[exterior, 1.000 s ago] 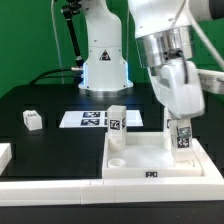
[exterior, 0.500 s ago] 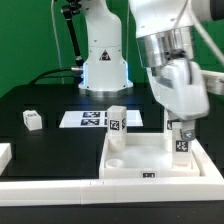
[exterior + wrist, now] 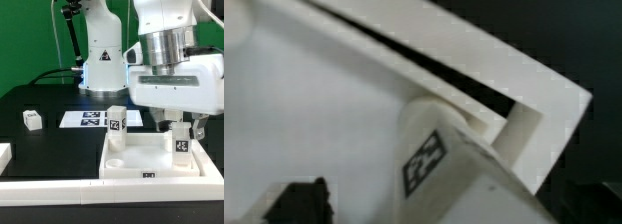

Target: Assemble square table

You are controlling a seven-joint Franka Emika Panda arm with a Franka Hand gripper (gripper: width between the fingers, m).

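The square tabletop (image 3: 140, 160) is a white slab with a raised rim, lying at the front right. One white tagged leg (image 3: 117, 119) stands upright in its far left corner. A second tagged leg (image 3: 181, 142) stands upright in the near right corner. My gripper (image 3: 182, 125) hangs over this second leg, one finger on each side of its top. In the wrist view the leg (image 3: 464, 165) sits between my dark fingers (image 3: 303, 200) with a gap on each side, so the gripper (image 3: 446, 205) looks open. A third leg (image 3: 32, 119) lies loose at the exterior view's left.
The marker board (image 3: 88, 118) lies behind the tabletop. A long white rail (image 3: 80, 188) runs along the front edge, and a short piece of it (image 3: 5, 154) shows at the left. The arm's base (image 3: 103, 60) stands at the back.
My hand has turned about its vertical axis, from narrow side to broad side facing the exterior camera. The near right leg's tag still faces the camera, so the leg did not turn with it.
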